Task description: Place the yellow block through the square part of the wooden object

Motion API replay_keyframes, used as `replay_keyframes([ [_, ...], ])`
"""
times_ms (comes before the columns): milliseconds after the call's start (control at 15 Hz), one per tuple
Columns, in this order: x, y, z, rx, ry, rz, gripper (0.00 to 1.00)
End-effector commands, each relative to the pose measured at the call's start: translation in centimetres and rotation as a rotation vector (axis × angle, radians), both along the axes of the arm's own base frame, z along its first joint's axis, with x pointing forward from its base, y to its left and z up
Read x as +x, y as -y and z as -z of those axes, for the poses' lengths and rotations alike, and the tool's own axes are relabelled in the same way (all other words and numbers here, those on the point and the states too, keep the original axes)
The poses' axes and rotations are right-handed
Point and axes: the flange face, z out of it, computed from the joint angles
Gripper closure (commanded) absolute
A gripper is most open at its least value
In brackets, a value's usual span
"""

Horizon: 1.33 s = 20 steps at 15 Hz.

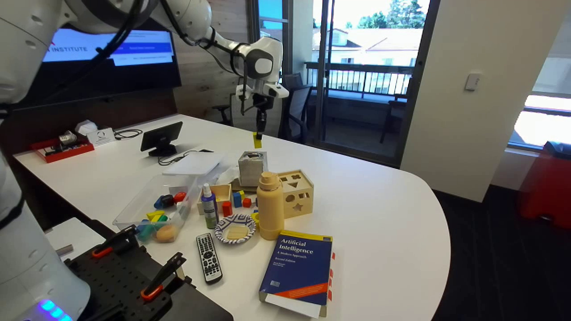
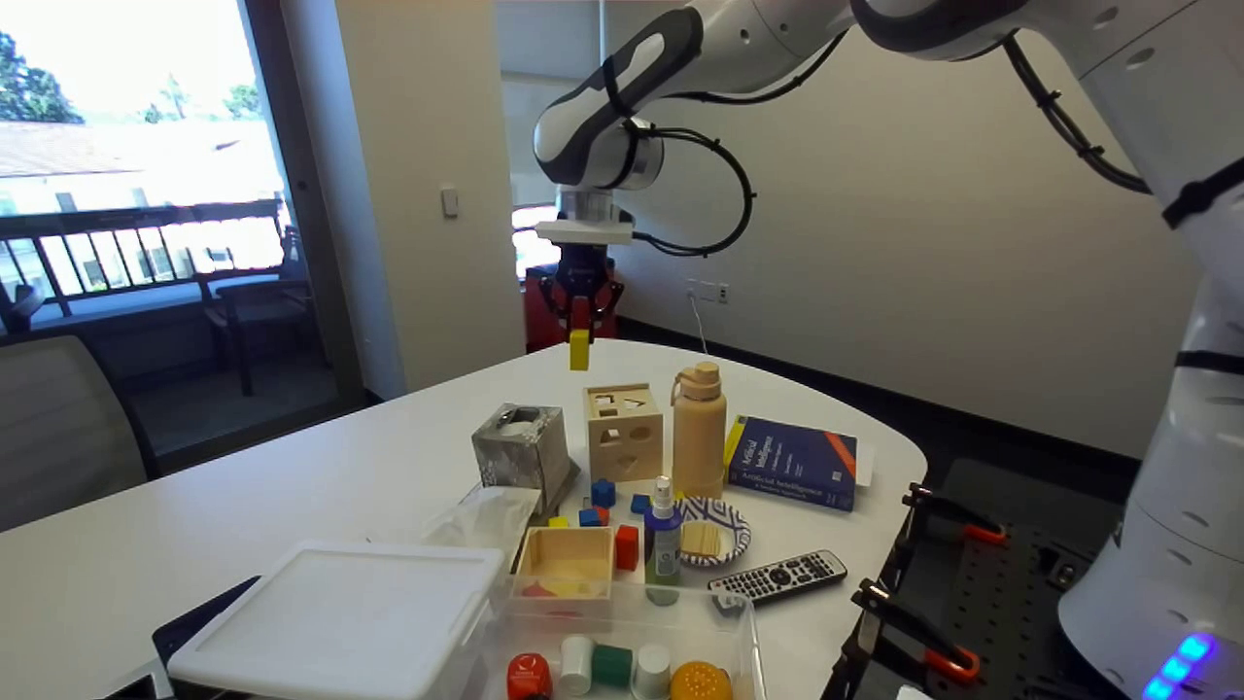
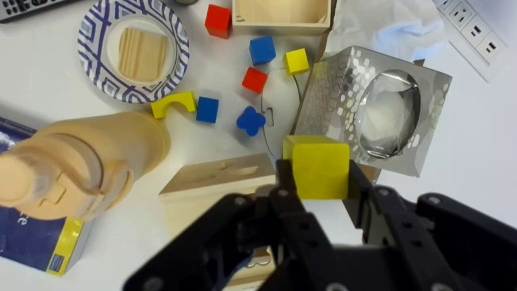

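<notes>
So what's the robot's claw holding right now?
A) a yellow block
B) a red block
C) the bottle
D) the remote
A: in the wrist view, the gripper has the yellow block squeezed between its two dark fingers.

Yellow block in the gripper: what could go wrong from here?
The wooden box has several differently shaped openings, so the yellow block might meet the wrong one or catch on an edge. The tall bottle stands close beside the box, and the gripper could knock it over. The block is held in the air, so a slip could drop it short of the box.
</notes>
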Motion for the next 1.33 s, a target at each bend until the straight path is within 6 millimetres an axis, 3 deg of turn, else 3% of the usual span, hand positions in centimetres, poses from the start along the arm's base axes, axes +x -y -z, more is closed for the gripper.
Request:
replay_keyframes([
  [0, 1.9, 2.4, 0.4, -0.016, -0.045, -0.059, 0.92],
  [533, 3.9, 7.4, 3.9, -0.023, -0.118, -0.104, 0.92],
  [1267, 5.0, 9.6, 8.8, -0.033, -0.132, -0.091, 0.92],
])
